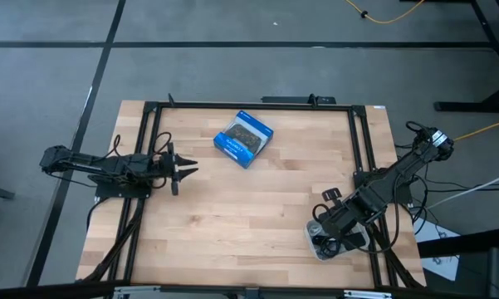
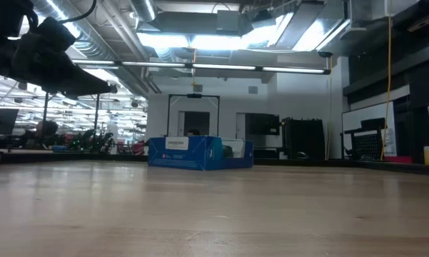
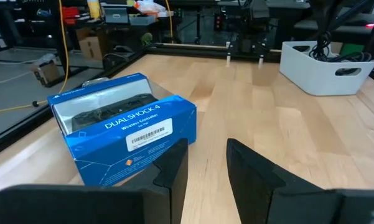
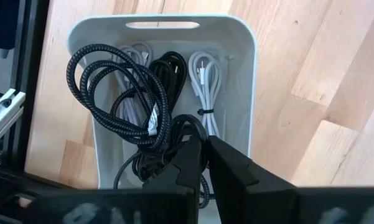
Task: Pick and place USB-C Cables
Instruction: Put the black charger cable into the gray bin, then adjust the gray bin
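Observation:
All but one of the USB-C cables lie together in a white bin [image 4: 162, 23] at the table's near right corner [image 1: 315, 241]. There is a braided black coil [image 4: 106, 93], a smooth black coil [image 4: 168, 71] and two pale cables [image 4: 202, 81], with more black cable [image 4: 134, 168] beneath. My right gripper [image 4: 205, 146] is held above the bin [image 1: 330, 239], its fingers shut on a black cable. My left gripper [image 1: 189, 169] hovers open over the table's left side, pointing toward the blue box [image 3: 127, 134]. My right gripper comes from above, pointing down into the bin. Its fingertips are closed at a smooth black cable loop [image 4: 190, 121] that arcs around them. The fingers themselves hide the exact spot they pinch. The cable hangs from the fingers over the bin.
The blue-and-black box [image 1: 243, 138] rests flat toward the table's far middle and shows in the low view [image 2: 193, 152]. A black frame [image 1: 249, 105] runs along the table's edges. A yellow wire [image 1: 382, 17] lies on the floor beyond. Bare wood spans the table's middle.

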